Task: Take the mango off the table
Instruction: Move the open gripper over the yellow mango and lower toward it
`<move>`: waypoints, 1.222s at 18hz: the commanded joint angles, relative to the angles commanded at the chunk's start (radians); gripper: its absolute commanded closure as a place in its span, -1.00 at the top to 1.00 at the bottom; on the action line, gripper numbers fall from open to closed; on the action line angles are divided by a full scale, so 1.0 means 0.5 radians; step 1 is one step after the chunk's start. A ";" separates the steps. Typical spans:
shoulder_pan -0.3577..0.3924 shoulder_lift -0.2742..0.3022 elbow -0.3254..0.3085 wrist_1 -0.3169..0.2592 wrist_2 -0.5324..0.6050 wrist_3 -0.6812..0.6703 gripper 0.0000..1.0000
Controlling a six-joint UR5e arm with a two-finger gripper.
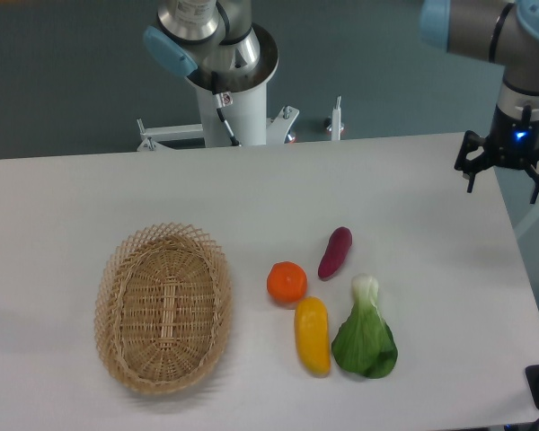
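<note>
The mango (312, 336) lies on the white table (72, 197), near the front edge and a bit right of the middle. It is yellow, going a little orange at its far end, and it lies with its length running from front to back. Nothing is holding it.

A round orange (287, 282) sits just behind the mango, very close to its far tip; I can't tell if they touch. On the mango's right is a leafy green vegetable (366, 337) with a white stem, and its leaves come right up beside the mango. A slim purple sweet potato (335, 252) lies a bit farther back, tilted, near the orange but apart from it.

To the left, well apart from the fruit, is an oval woven basket (163, 308) with nothing in it.

The gripper (508, 175) hangs up in the air over the far right side of the table, far from the mango. Its fingers are spread apart and it holds nothing. A small blue light glows on the arm just above it. Another arm's white base (234, 103) stands behind the back edge of the table.
</note>
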 joint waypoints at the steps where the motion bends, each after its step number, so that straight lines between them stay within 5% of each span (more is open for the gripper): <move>1: 0.000 0.000 -0.006 0.000 0.000 0.000 1.00; 4: 0.003 0.012 -0.003 -0.009 0.000 -0.061 1.00; 9: -0.077 -0.012 0.018 -0.006 -0.006 -0.539 1.00; 22: -0.638 -0.242 0.034 0.062 0.003 -1.503 1.00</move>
